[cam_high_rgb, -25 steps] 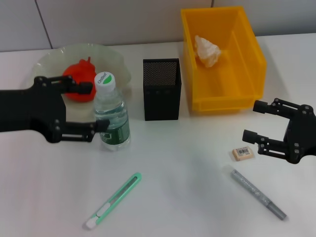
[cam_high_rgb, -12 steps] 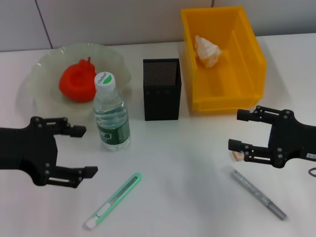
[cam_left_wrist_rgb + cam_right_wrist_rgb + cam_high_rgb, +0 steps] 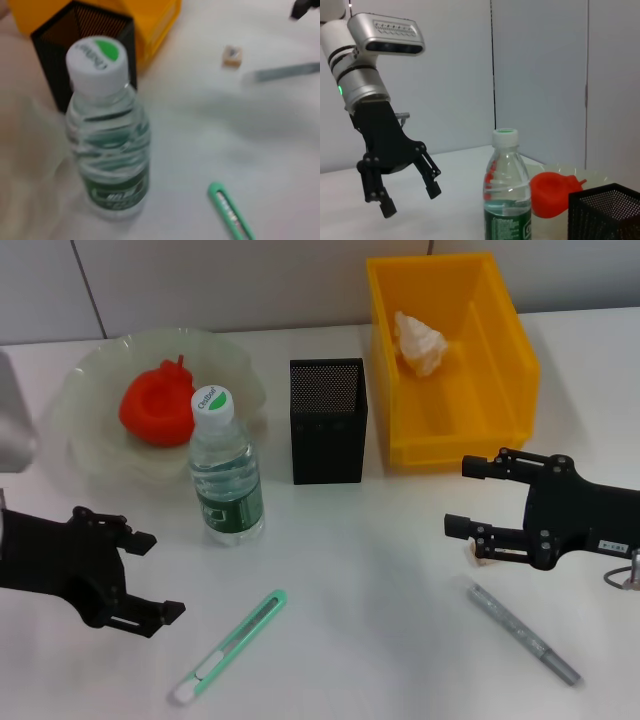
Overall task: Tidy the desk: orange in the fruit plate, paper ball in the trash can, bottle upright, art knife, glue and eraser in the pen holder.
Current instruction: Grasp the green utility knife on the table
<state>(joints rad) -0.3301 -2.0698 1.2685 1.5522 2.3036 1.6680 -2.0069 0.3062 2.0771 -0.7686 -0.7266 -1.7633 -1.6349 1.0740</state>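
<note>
Right gripper point(image 3: 468, 497): jaws wide open and empty, well above the white desk point(image 3: 380, 640), the small beige eraser point(image 3: 480, 556) mostly hidden under the nearer jaw.
Step in hand (judged): picking up the art knife with the left gripper for the black mesh pen holder point(image 3: 328, 421).
How to do it well: centre the knife between the left jaws, not under one, go down until the tips nearly touch the desk, then close on its two long sides; a skewed pinch would likely flick so light a tool away.
Grey glue pen point(image 3: 523, 633): on the desk just nearer the robot than the right jaws.
Left gripper point(image 3: 145, 573): jaws open, holding nothing, well clear of the upright clear water bottle with white-and-green cap point(image 3: 225, 471).
Mint-green art knife point(image 3: 230, 645): flat on the desk just beyond the left jaws.
Already placed: orange fruit point(image 3: 155, 406) in the pale glass plate point(image 3: 80, 420); crumpled paper ball point(image 3: 420, 342) in the yellow plastic bin point(image 3: 510, 350).
</note>
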